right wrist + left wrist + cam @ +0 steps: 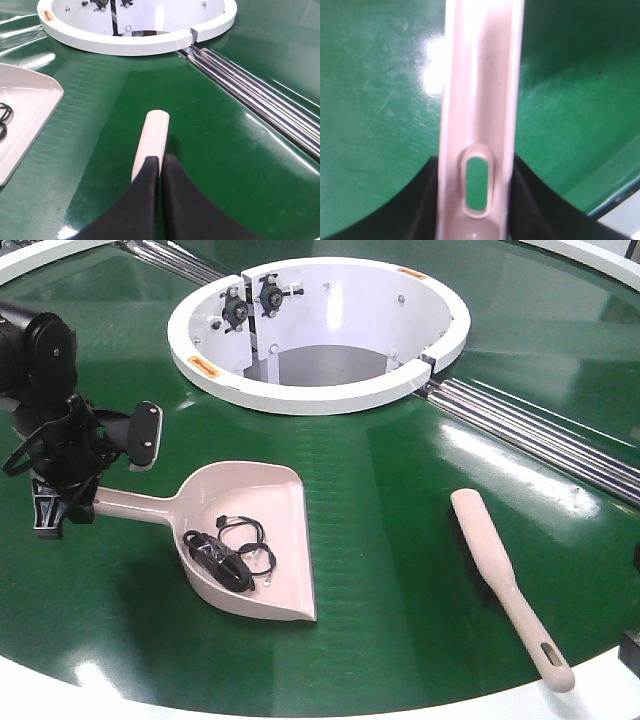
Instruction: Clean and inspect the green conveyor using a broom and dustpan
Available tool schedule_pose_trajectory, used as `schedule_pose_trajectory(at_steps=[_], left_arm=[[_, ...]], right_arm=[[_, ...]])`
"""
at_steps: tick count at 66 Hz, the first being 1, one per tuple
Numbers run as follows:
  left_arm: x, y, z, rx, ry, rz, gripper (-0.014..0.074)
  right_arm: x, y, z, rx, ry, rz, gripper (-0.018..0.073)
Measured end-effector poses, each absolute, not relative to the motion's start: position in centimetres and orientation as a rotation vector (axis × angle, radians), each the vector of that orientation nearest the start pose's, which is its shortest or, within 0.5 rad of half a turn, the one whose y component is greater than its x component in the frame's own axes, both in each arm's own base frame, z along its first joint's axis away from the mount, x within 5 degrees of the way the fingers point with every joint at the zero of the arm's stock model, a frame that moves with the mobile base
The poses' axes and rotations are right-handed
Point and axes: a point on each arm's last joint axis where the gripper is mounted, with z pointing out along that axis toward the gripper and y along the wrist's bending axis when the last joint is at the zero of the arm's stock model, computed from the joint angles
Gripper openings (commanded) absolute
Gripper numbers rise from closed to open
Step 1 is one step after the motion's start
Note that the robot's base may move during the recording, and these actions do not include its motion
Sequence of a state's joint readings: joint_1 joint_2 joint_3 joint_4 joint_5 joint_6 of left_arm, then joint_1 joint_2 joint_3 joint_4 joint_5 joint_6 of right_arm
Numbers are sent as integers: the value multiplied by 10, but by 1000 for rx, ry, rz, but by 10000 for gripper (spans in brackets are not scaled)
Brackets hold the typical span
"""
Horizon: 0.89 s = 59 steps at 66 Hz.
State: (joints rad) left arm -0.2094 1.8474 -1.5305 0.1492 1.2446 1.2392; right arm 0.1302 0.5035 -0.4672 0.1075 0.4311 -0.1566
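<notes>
**Left:** the black left gripper [95, 478] has its 2 fingers [405, 210] flanking the handle end of the dustpan [272, 502], clamping it. The dustpan is smooth pale-pink plastic with raised sides and a straight slotted handle. It lies on the glossy green conveyor [380, 540] and holds 1 coiled black cable [230, 555].

**Centre:** a white ring opening [320, 395], with ribbed steel roller strips [530, 435] running rightward from it.

**Right:** the broom [495, 560], slim and pale pink with black bristles, lies flat on the belt, well apart from the dustpan. The right gripper [161, 165] has its fingers pressed together, and the broom's rounded end shows just beyond them.
</notes>
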Motion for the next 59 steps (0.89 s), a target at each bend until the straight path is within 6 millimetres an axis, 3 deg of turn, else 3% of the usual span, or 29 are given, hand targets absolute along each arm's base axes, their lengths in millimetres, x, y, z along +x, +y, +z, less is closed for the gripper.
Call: schedule_pose_trajectory(at_steps=[59], left_arm=[[367,-65,259,2113,2292,269,-6]], right_arm=[[102,17,295,-210,1913,90,-8]])
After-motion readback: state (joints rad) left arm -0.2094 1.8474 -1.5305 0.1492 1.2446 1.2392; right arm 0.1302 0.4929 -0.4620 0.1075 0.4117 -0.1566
